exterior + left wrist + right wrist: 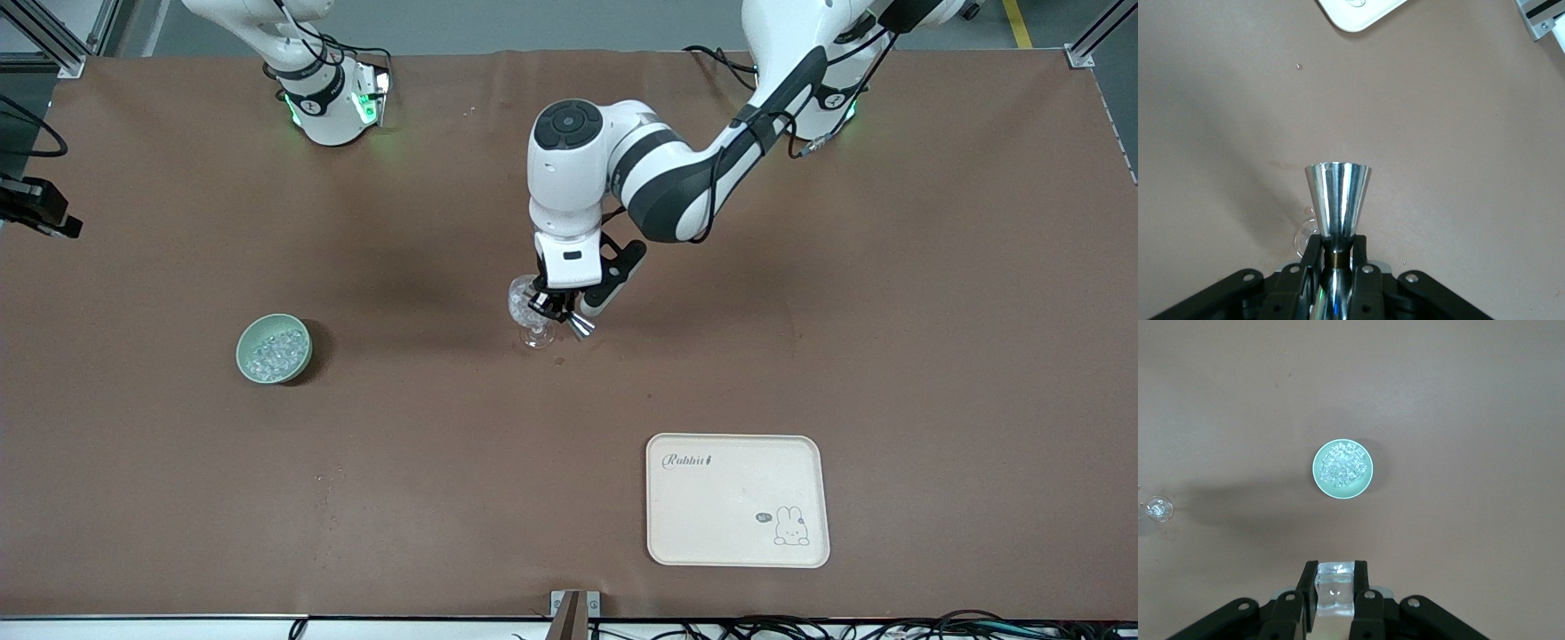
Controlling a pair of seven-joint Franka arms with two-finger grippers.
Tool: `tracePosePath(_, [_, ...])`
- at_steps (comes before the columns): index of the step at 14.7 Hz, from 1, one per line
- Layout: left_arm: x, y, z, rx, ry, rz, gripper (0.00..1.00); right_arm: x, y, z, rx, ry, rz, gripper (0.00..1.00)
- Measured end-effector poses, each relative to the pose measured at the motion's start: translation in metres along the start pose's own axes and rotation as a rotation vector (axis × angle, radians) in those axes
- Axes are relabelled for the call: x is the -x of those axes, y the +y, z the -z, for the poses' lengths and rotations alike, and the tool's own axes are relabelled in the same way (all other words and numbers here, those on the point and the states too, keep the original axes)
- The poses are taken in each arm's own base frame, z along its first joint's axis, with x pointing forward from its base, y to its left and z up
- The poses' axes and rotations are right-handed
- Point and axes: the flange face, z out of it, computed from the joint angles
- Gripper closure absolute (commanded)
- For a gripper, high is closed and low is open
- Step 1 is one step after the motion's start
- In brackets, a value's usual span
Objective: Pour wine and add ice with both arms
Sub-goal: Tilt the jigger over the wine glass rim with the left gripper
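Observation:
My left gripper [556,307] [1337,243] hangs over the clear wine glass [526,311] at the table's middle. It is shut on the narrow waist of a silver metal jigger [1337,193] [581,325], which lies tilted with its open cup pointing away from the fingers. Part of the glass [1300,235] shows just under the fingers. My right gripper [1335,577], at the left edge of the front view, hangs high over the table and is shut on a clear ice cube [1335,588]. Below it stands a pale green bowl [1319,480] [242,356] heaped with ice [1343,468] [276,348].
A cream tray [738,498] [1358,10] with a rabbit print lies near the front edge, toward the left arm's end. A small wet spot [558,361] marks the brown cloth beside the glass. The wine glass [1158,509] also shows in the right wrist view.

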Motion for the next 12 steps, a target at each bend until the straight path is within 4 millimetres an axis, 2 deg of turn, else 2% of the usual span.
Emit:
tracePosePath(6, [0.017, -0.001, 0.003, 0.062, 0.118, -0.052, 1.0, 0.0, 0.0, 0.0, 0.0, 0.0, 0.0, 0.99])
tracePosePath(12, [0.057, -0.011, -0.002, 0.113, 0.226, -0.18, 1.0, 0.0, 0.0, 0.0, 0.0, 0.0, 0.0, 0.99])
